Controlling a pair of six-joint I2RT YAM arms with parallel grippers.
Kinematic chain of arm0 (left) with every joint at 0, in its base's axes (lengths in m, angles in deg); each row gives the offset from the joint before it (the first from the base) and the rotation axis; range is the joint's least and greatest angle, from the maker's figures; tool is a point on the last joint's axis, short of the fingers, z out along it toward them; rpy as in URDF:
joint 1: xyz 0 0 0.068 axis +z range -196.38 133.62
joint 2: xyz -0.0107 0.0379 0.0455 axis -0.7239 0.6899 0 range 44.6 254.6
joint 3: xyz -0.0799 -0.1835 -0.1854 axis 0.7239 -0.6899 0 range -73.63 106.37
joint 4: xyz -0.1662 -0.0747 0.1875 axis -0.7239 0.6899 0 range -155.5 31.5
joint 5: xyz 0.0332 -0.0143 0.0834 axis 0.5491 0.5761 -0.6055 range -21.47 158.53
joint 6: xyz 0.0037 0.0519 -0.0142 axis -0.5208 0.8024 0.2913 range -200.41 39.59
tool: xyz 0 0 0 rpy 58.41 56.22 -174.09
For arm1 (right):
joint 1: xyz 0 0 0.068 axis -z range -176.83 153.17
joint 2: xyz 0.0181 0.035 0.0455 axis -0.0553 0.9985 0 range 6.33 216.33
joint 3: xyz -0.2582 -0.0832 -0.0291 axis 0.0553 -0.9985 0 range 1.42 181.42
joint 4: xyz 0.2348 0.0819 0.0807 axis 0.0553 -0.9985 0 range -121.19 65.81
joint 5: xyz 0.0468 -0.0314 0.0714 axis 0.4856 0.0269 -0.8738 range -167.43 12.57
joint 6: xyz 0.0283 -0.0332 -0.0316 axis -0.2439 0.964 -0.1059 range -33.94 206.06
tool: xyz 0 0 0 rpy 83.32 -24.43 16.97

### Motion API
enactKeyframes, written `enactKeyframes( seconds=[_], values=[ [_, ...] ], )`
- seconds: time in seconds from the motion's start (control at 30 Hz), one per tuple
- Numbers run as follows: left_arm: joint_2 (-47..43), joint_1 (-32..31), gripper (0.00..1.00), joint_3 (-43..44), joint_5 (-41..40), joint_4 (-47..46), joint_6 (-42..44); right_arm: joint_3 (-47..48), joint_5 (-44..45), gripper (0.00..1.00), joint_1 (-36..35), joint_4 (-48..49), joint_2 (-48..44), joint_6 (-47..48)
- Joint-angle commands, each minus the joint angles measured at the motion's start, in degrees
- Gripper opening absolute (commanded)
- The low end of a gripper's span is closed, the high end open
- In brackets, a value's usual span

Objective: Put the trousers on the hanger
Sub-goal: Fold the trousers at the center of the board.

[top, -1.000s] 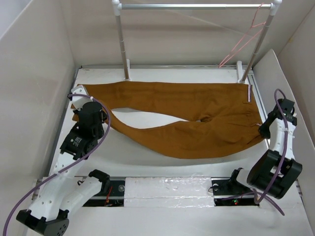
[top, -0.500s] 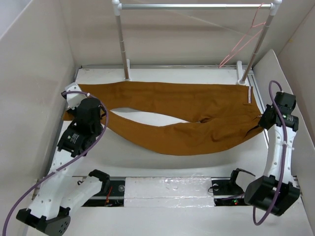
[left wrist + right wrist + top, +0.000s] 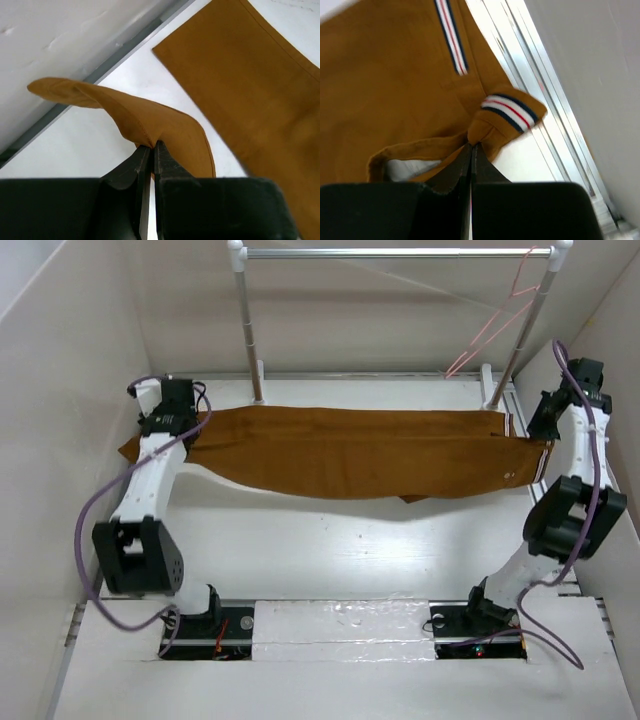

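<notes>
Top view overlooks whole table [image 3: 330, 560], wrist views close on trousers [image 3: 360, 452]

The rust-brown trousers [image 3: 360, 452] are held stretched left to right, legs together, striped waistband at the right end, while the pale-pink wire hanger [image 3: 484, 334] is hung at the right end of the silver rail [image 3: 390, 253]

The white table [image 3: 330, 550] bears a silver rail [image 3: 390, 253] on posts [image 3: 248, 330] at its far edge.

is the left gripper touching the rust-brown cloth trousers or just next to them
Touching. The left wrist view shows the left gripper shut on a raised fold of the rust-brown cloth trousers, cloth pinched between its fingertips.
</notes>
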Motion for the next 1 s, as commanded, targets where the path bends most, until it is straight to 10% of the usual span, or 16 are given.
enactKeyframes(
  seconds=[0.0, 0.2, 0.3, 0.37, 0.47, 0.63, 0.7, 0.73, 0.77, 0.9, 0.97],
  values=[
    [8.16, 0.78, 0.0, 11.52, -1.96, -4.79, 1.16, 12.13, -1.37, 0.0, -1.33, 5.01, 8.4, 0.37],
    [36.29, 0.26, 0.02, 42.35, -1.89, 2.57, 2.94, 34.74, -2.34, 0.06, -3.36, -0.07, 26.97, -2.0],
    [40.1, -0.97, 0.38, 48.13, -1.62, 3.58, 4.14, 41.36, -6.88, 0.46, -3.36, -0.18, 32.79, -2.19],
    [37.4, -0.19, 0.92, 48.14, 0.04, 1.89, 3.98, 34.3, -9.88, 0.7, -2.65, 4.71, 29.13, -2.18],
    [33.44, 0.34, 0.96, 45.34, 1.2, 2.14, 2.59, 25.6, -12.35, 0.72, -2.13, 7.82, 22.99, -1.31],
    [15.19, 2.54, 0.88, 16.02, 6.72, -10.05, -2.15, 2.73, -14.38, 0.72, -1.51, 18.7, 5.14, -0.34],
    [9.99, 6.38, 0.82, 2.88, 12.84, -13.48, -6.1, -12.05, -16.13, 0.22, -1.51, 25.43, -5.88, -1.13],
    [8.82, 6.41, 0.81, 2.79, 12.89, -13.5, -6.12, -12.16, -16.14, 0.22, -1.51, 25.49, -5.96, -1.13],
    [7.94, 7.89, 0.81, 0.44, 14.98, -13.93, -8.65, -14.77, -16.05, 0.0, -1.51, 26.27, -8.4, -1.48],
    [6.7, 15.71, 0.82, -6.52, 27.02, -19.81, -11.22, -20.6, -13.05, 0.03, -5.28, 27.95, -15.54, -1.57],
    [10.02, 16.51, 0.74, -6.44, 30.01, -22.19, -11.22, -21.21, -14.9, 0.25, -6.86, 27.25, -15.37, -1.48]
  ],
)
